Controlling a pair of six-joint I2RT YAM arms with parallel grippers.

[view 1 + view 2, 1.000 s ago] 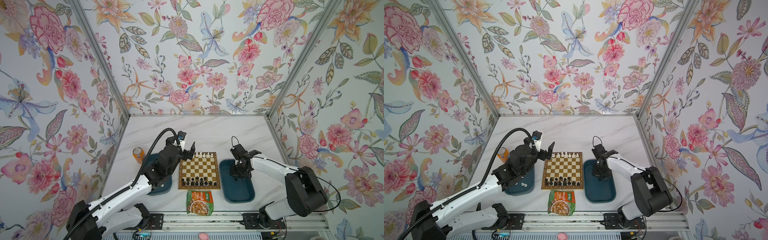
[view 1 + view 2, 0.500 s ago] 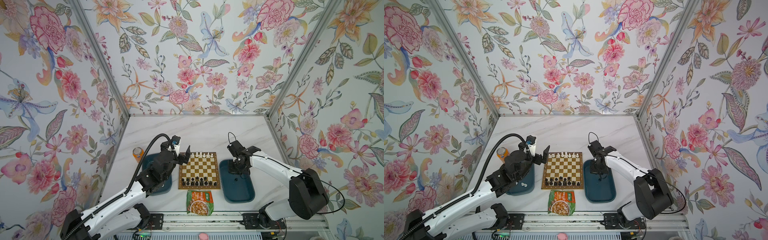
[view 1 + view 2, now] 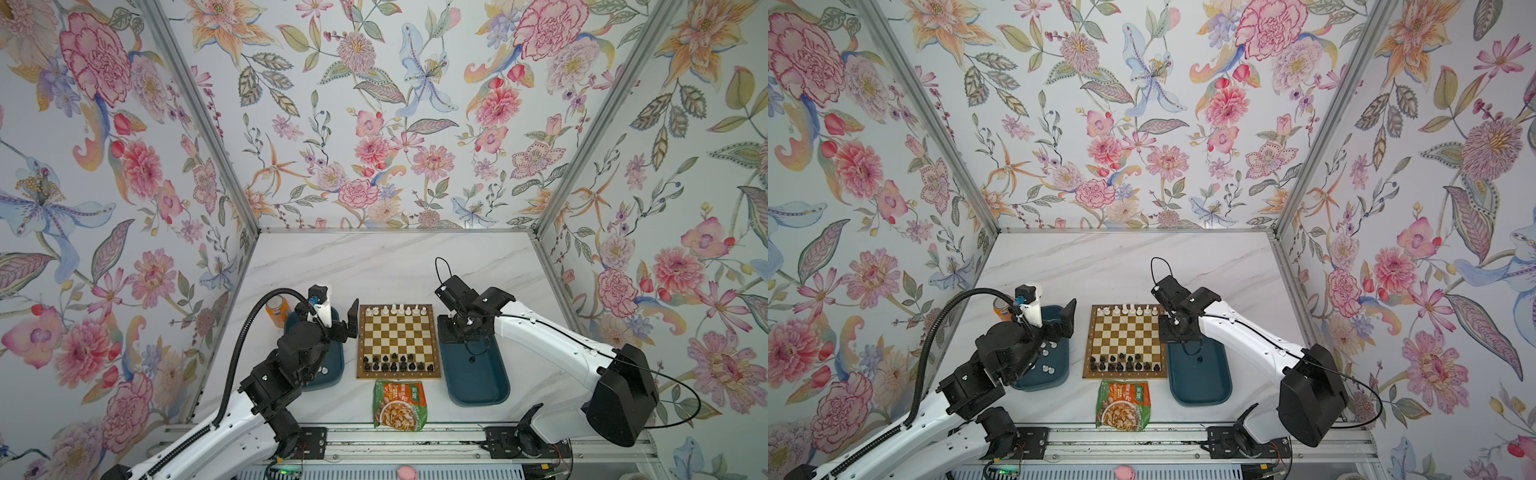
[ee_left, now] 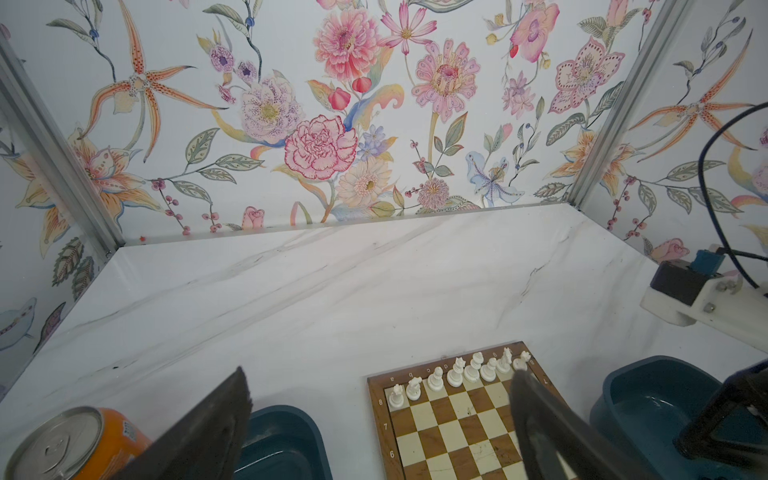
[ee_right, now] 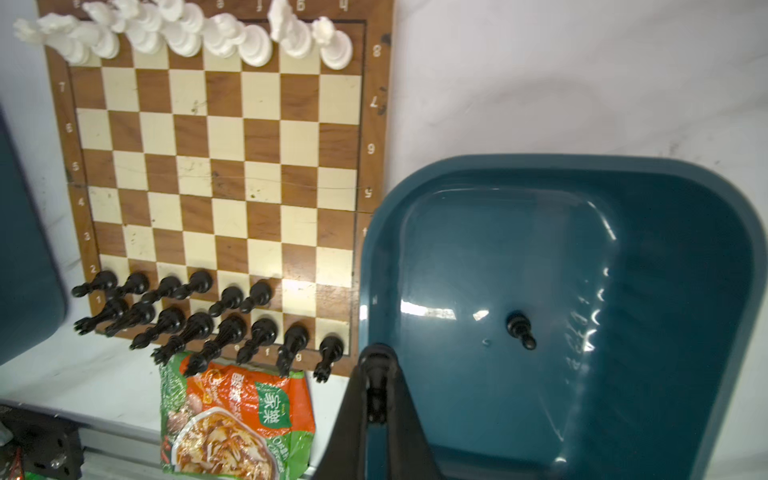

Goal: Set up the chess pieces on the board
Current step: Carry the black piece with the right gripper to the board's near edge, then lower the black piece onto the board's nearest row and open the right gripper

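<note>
Fingers (image 5: pixel 351 424) of the right gripper (image 5: pixel 376 361) were pressed together on a black pawn (image 5: pixel 376 397), a detail only the right wrist view gave. In both top views that gripper (image 3: pixel 457 332) read as a dark block above the far end of the right tray (image 3: pixel 478 400). One loose pawn (image 5: pixel 521 330) lay on its side on that tray's floor, and from above the same pawn (image 3: pixel 1199 359) was a mere speck. On the left gripper (image 4: pixel 380 374) the fingers (image 4: pixel 216 424) stood wide apart and empty, framing the far edge of the board (image 4: pixel 453 440) in the left wrist view. The board lay between the two trays, with white pieces (image 3: pixel 399 309) along its far row and black pieces (image 3: pixel 397 365) in two rows at its near edge. The right wrist view showed six pawns in the second black row. White pawns (image 3: pixel 1048 357) lay in the left tray (image 3: pixel 1059 380), plain in a top view but shown by neither wrist view. An orange can (image 4: pixel 75 444) stood beside that tray, and a noodle packet (image 5: pixel 237 415) lay just before the board's near edge
</note>
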